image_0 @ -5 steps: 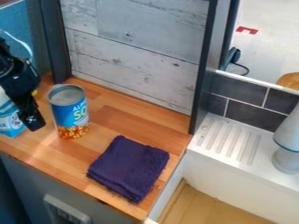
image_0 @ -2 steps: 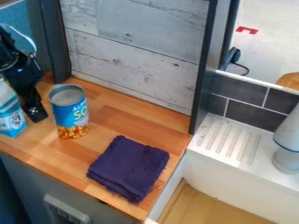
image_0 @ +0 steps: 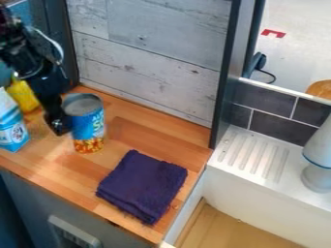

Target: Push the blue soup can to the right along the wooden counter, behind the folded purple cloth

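Note:
The black gripper (image_0: pixel 58 124) hangs low over the left part of the wooden counter, against the left side of a blue can (image_0: pixel 87 125) with a red and orange band at its base. The can stands upright. To the gripper's left is a blue and white carton (image_0: pixel 13 130) at the view's left edge. A folded dark purple cloth (image_0: pixel 142 186) lies flat, in front of the can and to its right.
Behind the carton stands a yellow object (image_0: pixel 24 96), partly covered by the arm. A whitish wood-plank panel (image_0: pixel 148 58) rises along the counter's back. On the right are a white ribbed ledge (image_0: pixel 255 155) and a pale grey-white object (image_0: pixel 318 162).
The gripper has moved right, from beside the carton to the can. The can has shifted slightly to the right, and more of the yellow object shows. Carton and cloth have stayed put.

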You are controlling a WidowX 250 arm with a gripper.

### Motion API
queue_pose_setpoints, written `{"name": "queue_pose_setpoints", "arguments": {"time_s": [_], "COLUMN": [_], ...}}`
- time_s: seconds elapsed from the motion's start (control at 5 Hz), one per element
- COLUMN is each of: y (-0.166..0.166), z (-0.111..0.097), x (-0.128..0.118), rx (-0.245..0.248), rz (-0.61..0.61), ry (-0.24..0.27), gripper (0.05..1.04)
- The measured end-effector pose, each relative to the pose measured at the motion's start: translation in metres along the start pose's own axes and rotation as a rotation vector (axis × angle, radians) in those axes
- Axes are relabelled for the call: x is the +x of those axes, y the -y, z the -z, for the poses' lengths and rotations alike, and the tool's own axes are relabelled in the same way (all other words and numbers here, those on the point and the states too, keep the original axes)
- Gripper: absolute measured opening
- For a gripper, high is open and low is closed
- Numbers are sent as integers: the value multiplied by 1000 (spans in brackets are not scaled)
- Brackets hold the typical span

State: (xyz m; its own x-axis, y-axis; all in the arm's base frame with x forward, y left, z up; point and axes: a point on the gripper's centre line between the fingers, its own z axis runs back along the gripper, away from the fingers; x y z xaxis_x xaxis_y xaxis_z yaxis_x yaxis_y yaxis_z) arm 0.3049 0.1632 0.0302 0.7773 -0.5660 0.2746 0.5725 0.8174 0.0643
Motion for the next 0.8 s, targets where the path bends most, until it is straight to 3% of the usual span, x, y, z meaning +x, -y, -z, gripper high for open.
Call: {"name": "queue_pose_setpoints", "arguments": {"time_s": [0.4, 0.6, 0.8], "y": [14, 22, 24], "z": [7, 28, 36], "x": [36, 53, 70], "rx": [-13, -34, -44], "rz": [62, 75, 89], "ry": [27, 20, 28], "gripper": [1001, 1001, 1001]}}
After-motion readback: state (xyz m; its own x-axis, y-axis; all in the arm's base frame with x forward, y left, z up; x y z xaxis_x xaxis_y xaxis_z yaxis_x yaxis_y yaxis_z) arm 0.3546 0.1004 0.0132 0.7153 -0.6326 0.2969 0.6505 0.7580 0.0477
